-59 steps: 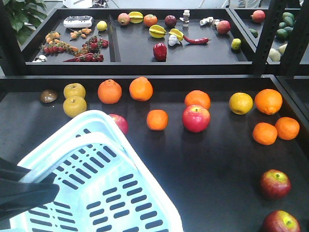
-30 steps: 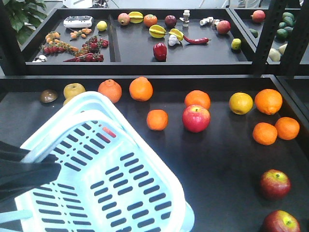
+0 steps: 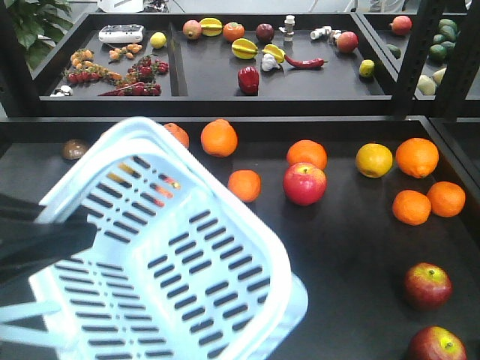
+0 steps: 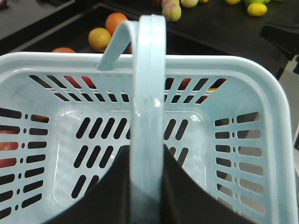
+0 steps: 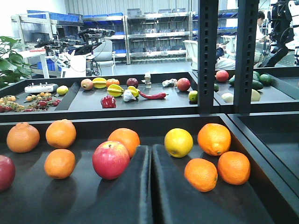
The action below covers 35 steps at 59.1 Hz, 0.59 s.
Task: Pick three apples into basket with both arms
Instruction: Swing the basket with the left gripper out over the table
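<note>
Since half a second ago the basket [image 3: 187,225] has swung away from the near left corner toward the far edge of the table [image 3: 352,247]. It now hides the yellow fruit there and most of one orange. The left claw [image 4: 145,154] pinches the hoop handle [image 4: 147,93] between its black fingers, and the basket seems to hang tilted above the left half of the table, with nothing in it. It would be best levelled, carried over the loose fruit rather than through it, and set down toward the near right corner without nudging anything into a roll. A brighter pink-red apple [image 3: 304,184] sits mid-table among oranges [image 3: 219,137] and should be left alone. Two dark maroon apples [image 3: 427,285] lie close together at the near right corner; a third shows farther left. The right claw [image 5: 150,151] is pressed together and empty, low over the table, so it will need to spread before it goes for one. The table is matte black with raised edges, and round fruit is likely to roll on it if bumped. A leafy plant [image 3: 30,22] stands beyond the far left corner. Past the far edge a second black table [image 3: 202,75] carries mixed produce, and metal shelving [image 5: 154,28] fills the room behind it.
</note>
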### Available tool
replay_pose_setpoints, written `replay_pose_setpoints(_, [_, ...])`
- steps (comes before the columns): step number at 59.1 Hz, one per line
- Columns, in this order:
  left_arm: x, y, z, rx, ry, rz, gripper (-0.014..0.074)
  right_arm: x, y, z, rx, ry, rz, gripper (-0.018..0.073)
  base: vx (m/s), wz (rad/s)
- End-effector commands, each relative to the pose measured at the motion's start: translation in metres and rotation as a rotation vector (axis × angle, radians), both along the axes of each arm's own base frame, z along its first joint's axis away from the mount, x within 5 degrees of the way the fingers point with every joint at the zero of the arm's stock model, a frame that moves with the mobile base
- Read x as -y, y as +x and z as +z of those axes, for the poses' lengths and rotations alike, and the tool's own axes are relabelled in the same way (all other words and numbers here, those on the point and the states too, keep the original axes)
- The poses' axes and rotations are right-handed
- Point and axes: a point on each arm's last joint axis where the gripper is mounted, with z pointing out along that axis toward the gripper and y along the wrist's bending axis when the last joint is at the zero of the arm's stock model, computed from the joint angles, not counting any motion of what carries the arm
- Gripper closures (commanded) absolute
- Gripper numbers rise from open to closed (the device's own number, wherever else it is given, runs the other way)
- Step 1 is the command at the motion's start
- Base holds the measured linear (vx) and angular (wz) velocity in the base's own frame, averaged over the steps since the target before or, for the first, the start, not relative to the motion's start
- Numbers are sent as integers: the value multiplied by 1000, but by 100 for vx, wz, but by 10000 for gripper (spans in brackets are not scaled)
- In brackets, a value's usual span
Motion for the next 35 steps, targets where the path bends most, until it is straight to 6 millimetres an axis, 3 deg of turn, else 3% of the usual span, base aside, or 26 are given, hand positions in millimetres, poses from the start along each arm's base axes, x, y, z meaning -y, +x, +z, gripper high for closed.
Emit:
replay_pose_setpoints(1, [4,11,18,63,-129,60,603,-2,-1,4,74,-18,14,564,0,0])
replay_pose_setpoints(12, [21,44,5,14,-138,48,603,-2,-1,4,74,-18,14,564,0,0])
replay_pose_setpoints(23, [47,85,-19,-45,-51,-83,603,-2,-1,4,74,-18,14,564,0,0])
replay_pose_setpoints(35, [75,134,-12,-9,5,-196,603,-2,-1,4,74,-18,14,564,0,0])
